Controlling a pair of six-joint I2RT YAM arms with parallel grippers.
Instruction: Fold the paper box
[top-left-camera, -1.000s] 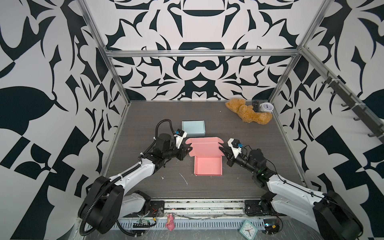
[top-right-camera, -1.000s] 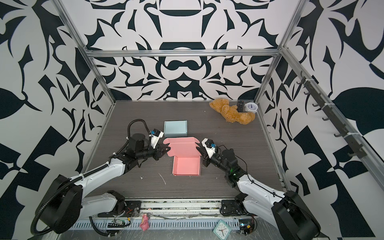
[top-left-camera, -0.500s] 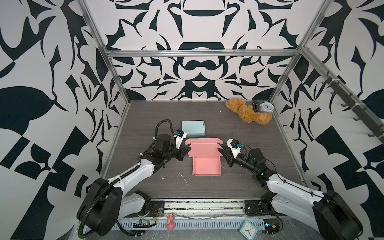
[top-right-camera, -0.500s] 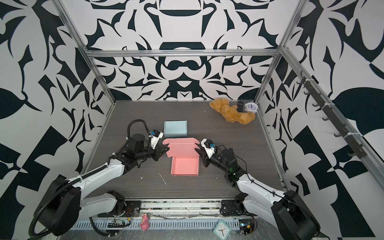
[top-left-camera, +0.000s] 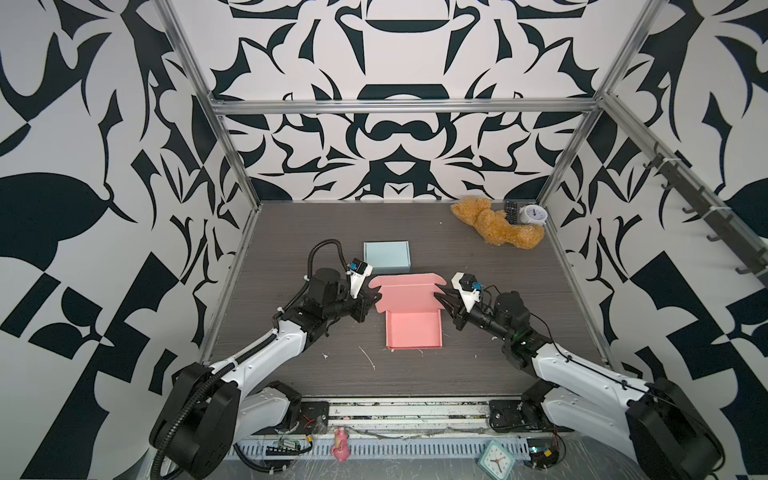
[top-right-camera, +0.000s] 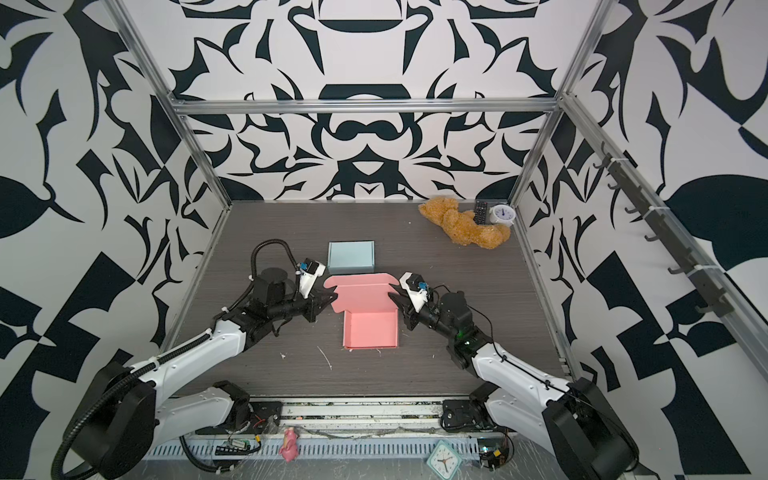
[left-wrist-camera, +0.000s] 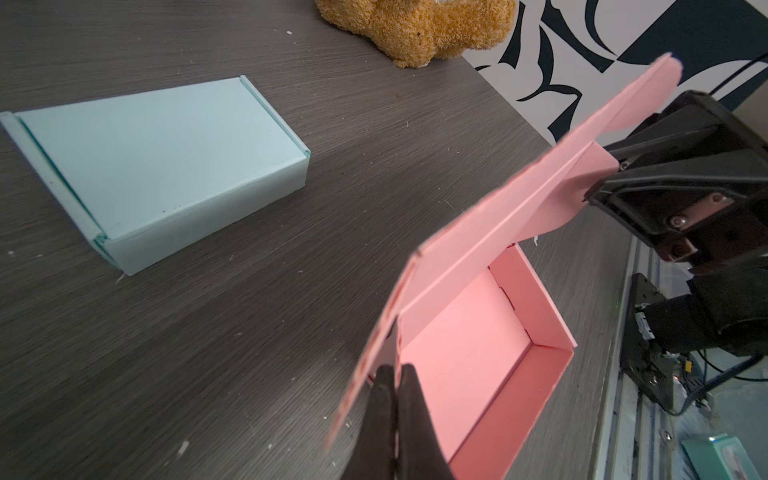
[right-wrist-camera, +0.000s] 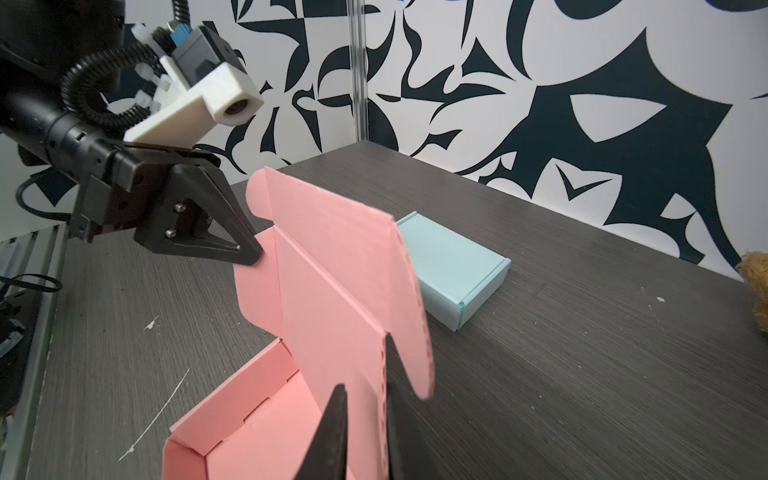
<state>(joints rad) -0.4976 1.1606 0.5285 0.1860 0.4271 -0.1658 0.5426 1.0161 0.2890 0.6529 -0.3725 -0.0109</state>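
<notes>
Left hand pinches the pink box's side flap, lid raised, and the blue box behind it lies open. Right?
No: the blue box is closed, lid flat on top, as the left wrist view shows. The left hand does pinch the pink box's side flap, lid raised.

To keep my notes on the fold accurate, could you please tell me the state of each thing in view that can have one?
pink box: tray formed, lid raised, not closed.
blue box: closed, lying flat.
left tool: shut on lid's side flap.
right tool: astride lid's opposite flap, grip unclear.
teddy bear: lying down.
</notes>
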